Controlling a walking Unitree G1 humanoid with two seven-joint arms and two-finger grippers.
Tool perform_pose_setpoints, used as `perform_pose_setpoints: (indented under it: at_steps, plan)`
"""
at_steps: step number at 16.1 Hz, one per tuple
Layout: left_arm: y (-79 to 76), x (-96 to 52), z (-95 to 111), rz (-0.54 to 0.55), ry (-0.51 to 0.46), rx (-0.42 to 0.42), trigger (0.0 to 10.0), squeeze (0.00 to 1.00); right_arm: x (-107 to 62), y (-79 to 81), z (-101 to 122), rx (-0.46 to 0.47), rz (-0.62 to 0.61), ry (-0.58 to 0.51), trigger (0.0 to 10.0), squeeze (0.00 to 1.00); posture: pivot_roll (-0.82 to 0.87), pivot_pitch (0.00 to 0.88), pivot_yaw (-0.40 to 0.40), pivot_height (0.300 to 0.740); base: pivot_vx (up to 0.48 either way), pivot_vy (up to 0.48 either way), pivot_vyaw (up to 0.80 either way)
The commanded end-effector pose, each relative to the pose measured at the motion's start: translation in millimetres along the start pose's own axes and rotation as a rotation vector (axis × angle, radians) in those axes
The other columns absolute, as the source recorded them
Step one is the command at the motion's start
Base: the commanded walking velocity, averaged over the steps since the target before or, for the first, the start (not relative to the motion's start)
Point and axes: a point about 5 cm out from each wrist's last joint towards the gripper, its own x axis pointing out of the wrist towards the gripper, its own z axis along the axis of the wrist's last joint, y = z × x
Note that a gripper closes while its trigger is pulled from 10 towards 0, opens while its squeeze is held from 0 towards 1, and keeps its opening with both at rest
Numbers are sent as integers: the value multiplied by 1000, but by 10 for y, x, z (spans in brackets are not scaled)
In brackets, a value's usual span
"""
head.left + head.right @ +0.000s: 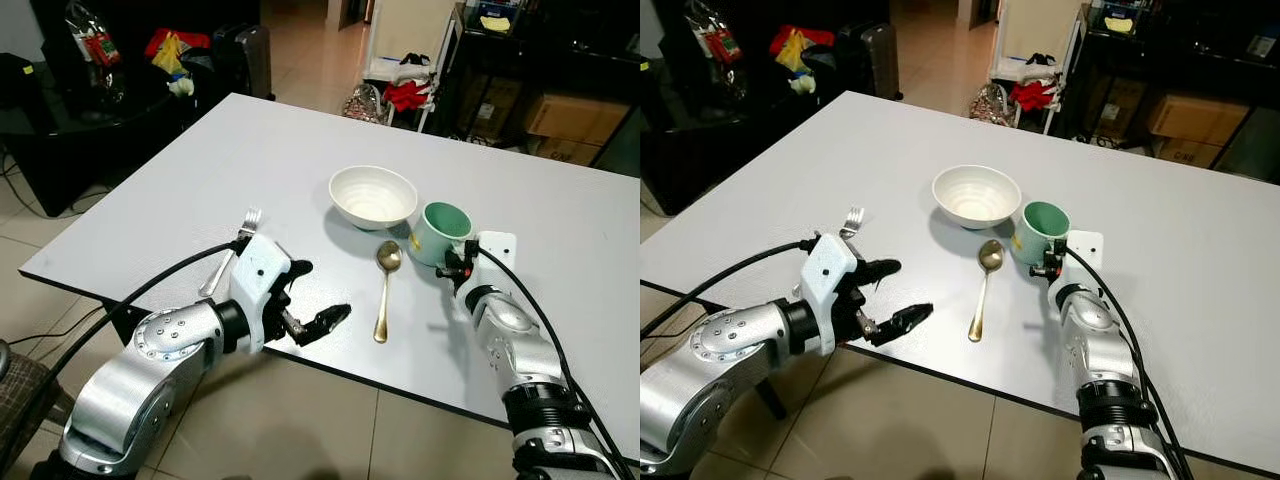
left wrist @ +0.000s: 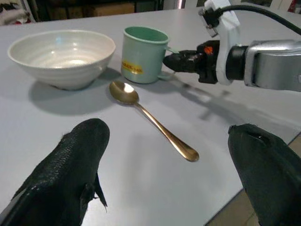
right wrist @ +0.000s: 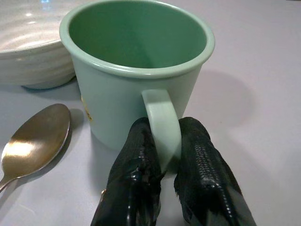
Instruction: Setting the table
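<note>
A mint-green mug stands upright on the white table, just right of a white bowl. My right gripper is shut on the mug's handle, one finger on each side. A gold spoon lies in front of the bowl, its bowl end toward the mug. A silver fork lies near the table's front-left edge, partly hidden by my left wrist. My left gripper hovers open over the front edge, left of the spoon, holding nothing.
The table's front edge runs just under my left gripper, with tiled floor below. Behind the table stand a dark shelf with boxes, a suitcase and cluttered dark furniture at the left.
</note>
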Motion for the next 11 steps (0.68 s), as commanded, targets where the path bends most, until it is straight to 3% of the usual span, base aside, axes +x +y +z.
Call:
perform_pose_setpoints:
  at_steps: [1, 2, 8, 11]
  plan:
    - [-50, -4, 22, -36, 4, 2, 10000, 0, 19, -30, 27, -20, -19, -2, 10000, 471, 80, 0, -66, 740, 0, 0, 0]
    - [-71, -12, 18, -56, 10, -3, 10000, 0, 19, -39, 16, -25, -27, 0, 10000, 1000, 80, 0, -66, 740, 0, 0, 0]
    - [-64, -21, 49, -60, 0, 3, 10000, 0, -153, -44, 138, -3, -28, -68, 10000, 1000, 73, 0, -61, 740, 0, 0, 0]
    - [-9, -68, 58, -7, -15, 72, 10000, 0, -535, -26, 265, -22, -4, -127, 10000, 1000, 69, 0, -57, 740, 0, 0, 0]
